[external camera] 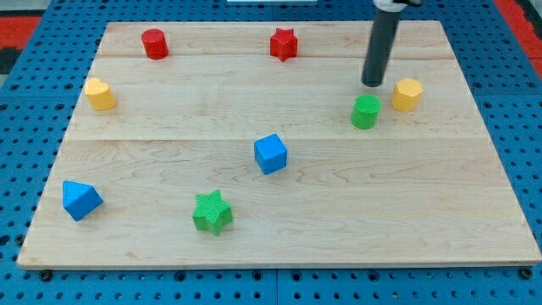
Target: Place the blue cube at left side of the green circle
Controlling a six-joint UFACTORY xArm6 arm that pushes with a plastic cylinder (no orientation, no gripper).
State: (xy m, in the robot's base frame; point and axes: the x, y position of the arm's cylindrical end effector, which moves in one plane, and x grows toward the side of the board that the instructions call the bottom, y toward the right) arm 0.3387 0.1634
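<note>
Pale wood makes up the board we work on, lying over a blue pegboard. Our arm carries no gripper, so nothing opens or closes; it ends in a dark rod, and my tip sits near the view's upper right, just above the green circle and close to it, though we cannot tell if they touch. Just to the right of the tip is a yellow block. The blue cube lies near the board's middle, well apart from the tip, to the view's left of the green circle and lower. A green star sits below the cube, and a blue block at the lower left. Along the top edge we see a red cylinder and a red star; another yellow block sits at the left.
</note>
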